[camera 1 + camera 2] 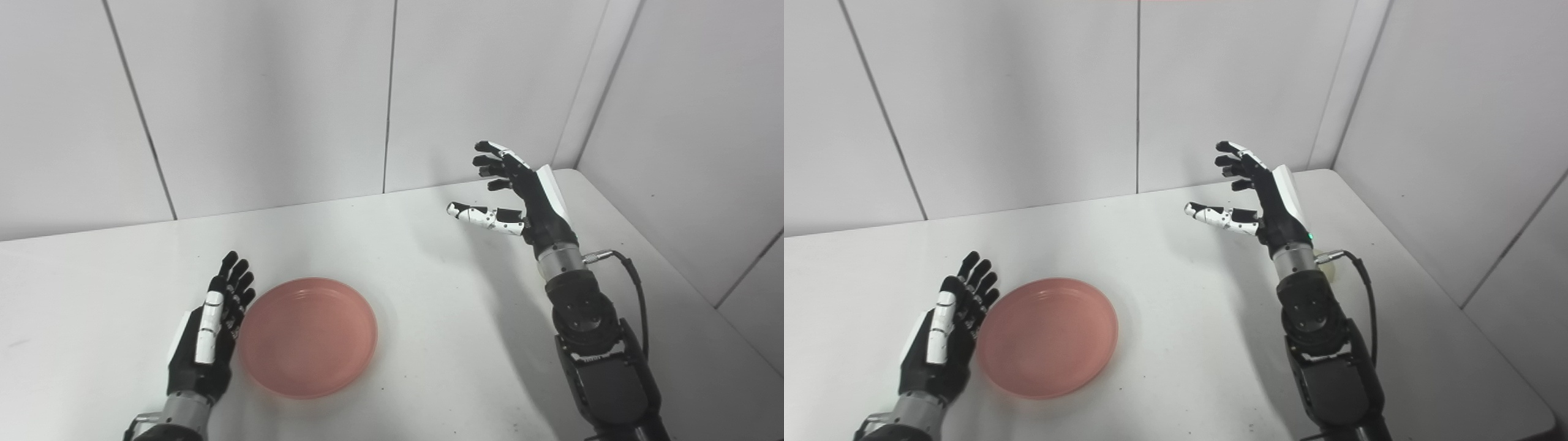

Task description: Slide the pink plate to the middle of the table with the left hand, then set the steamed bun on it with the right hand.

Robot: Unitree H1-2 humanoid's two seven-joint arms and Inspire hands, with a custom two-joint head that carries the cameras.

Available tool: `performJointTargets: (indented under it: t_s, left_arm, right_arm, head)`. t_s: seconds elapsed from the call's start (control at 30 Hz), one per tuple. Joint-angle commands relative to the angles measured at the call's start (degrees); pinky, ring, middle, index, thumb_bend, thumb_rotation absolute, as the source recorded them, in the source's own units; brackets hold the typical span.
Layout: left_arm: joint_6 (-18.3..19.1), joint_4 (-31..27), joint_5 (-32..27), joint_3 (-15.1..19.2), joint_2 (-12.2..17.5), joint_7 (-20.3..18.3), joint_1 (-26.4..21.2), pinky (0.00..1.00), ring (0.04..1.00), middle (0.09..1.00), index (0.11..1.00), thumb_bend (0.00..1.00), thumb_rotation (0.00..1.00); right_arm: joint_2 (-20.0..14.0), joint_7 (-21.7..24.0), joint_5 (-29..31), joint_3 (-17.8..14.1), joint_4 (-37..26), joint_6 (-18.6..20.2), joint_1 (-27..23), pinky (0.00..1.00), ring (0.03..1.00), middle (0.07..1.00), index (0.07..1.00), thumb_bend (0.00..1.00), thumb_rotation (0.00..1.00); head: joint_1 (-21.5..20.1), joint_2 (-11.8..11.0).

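A: Plate-sliding step here. The left hand (208, 331) stands edge-on against the pink plate's (307, 335) left rim, fingers (236, 278) straight, holding nothing.

B: The plate sits left of centre on the desk (429, 294); it needs pushing right.

A: The right hand (520, 193) hovers high, fingers spread wide, empty. Steamed bun partly visible behind the right wrist.

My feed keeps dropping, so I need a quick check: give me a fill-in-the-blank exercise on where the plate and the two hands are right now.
1. The plate on the table is ____ in colour.
2. The left hand is open and sits right beside the plate's ____ edge.
3. The right hand is raised with its fingers spread, holding ____.
4. The plate has ____ on it.

Missing words: pink; left; nothing; nothing
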Motion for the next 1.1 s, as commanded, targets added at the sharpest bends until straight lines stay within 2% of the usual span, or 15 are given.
performJointTargets:
  t_s: [0.0, 0.13, 0.23, 0.33, 0.43, 0.53, 0.6, 0.7, 0.83, 0.9, 0.93, 1.07]
  left_arm:
    - [-0.8, 1.4, -0.6, 0.3, 1.2, -1.5, 0.7, 1.0, 1.0, 1.0, 0.999, 0.67, 0.95]
    - [-1.4, 2.2, -0.8, 0.5, 1.4, -1.9, 0.5, 1.0, 1.0, 1.0, 0.995, 0.65, 0.97]
    - [-2.0, 2.3, -0.4, 0.6, 1.4, -1.7, 0.4, 1.0, 1.0, 0.999, 0.991, 0.65, 0.97]
    - [-2.0, 2.4, -0.4, 0.6, 1.6, -2.0, 0.5, 1.0, 1.0, 1.0, 0.993, 0.66, 0.98]
    - [-1.5, 2.0, 0.0, 0.3, 2.1, -2.2, 0.6, 1.0, 1.0, 1.0, 0.998, 0.65, 1.0]
    - [-0.8, 1.6, 0.0, 0.2, 2.6, -2.3, 0.7, 1.0, 1.0, 1.0, 1.0, 0.66, 1.0]
    - [-0.8, 1.8, -0.5, 0.4, 2.7, -2.5, 0.6, 1.0, 1.0, 1.0, 0.998, 0.66, 0.99]
    - [-1.8, 2.5, -0.9, 0.7, 2.9, -3.0, 0.4, 1.0, 1.0, 1.0, 0.991, 0.66, 0.99]
    - [-1.0, 2.1, -1.5, 1.1, 2.9, -3.4, 0.5, 1.0, 1.0, 1.0, 0.984, 0.66, 0.99]
    - [-0.7, 1.5, -1.4, 1.0, 2.9, -3.3, 0.6, 1.0, 1.0, 1.0, 0.98, 0.65, 1.0]
    - [-0.7, 1.5, -1.4, 1.0, 2.9, -3.3, 0.7, 1.0, 1.0, 0.997, 0.979, 0.64, 1.0]
    - [0.5, 0.6, -1.8, 1.0, 3.0, -3.5, 0.8, 1.0, 1.0, 0.998, 0.976, 0.65, 0.99]
  right_arm:
    - [-3.3, -0.1, -2.2, -1.3, -3.1, 2.7, -1.6, 0.62, 0.734, 0.76, 0.784, 0.7, 0.33]
    - [-6.1, 0.2, -6.9, -0.7, -4.3, 6.9, -1.0, 0.64, 0.755, 0.786, 0.809, 0.74, 0.39]
    - [-7.9, 1.1, -9.6, -0.7, -5.1, 9.8, -0.7, 0.64, 0.76, 0.794, 0.802, 0.75, 0.38]
    - [-9.1, 3.8, -10.1, -1.9, -5.4, 11.2, -0.4, 0.71, 0.827, 0.841, 0.793, 0.76, 0.36]
    - [-9.0, 8.5, -14.4, -5.1, -5.4, 11.3, -0.2, 0.76, 0.869, 0.867, 0.793, 0.79, 0.35]
    - [-6.6, 14.1, -21.6, -9.6, -5.5, 11.3, -1.0, 0.77, 0.874, 0.876, 0.797, 0.79, 0.32]
    - [-4.6, 17.6, -26.1, -12.9, -5.4, 11.3, -1.8, 0.82, 0.912, 0.9, 0.807, 0.79, 0.29]
    - [-3.2, 20.3, -30.4, -15.0, -4.6, 11.3, -2.3, 0.81, 0.927, 0.902, 0.811, 0.8, 0.26]
    - [-2.4, 21.6, -33.4, -15.4, -2.7, 11.3, -2.6, 0.77, 0.926, 0.912, 0.811, 0.82, 0.25]
    - [-2.3, 22.2, -34.3, -15.2, -1.4, 11.3, -2.7, 0.71, 0.904, 0.915, 0.804, 0.85, 0.24]
    - [-2.1, 22.6, -34.7, -15.2, -0.8, 11.3, -2.8, 0.72, 0.9, 0.914, 0.817, 0.84, 0.24]
    - [-2.4, 23.9, -38.2, -12.7, 2.6, 11.3, -3.1, 0.71, 0.881, 0.905, 0.832, 0.84, 0.28]
  head:
    - [-0.3, -0.1]
    - [-0.3, -0.3]
    - [-0.3, -0.1]
    - [-0.8, -0.2]
    - [-1.7, -0.2]
    - [-2.1, -0.3]
    - [-2.3, -0.3]
    - [-2.6, -0.2]
    - [-2.7, -0.3]
    - [-2.7, -0.1]
    - [-2.7, -0.1]
    - [-2.8, 0.1]
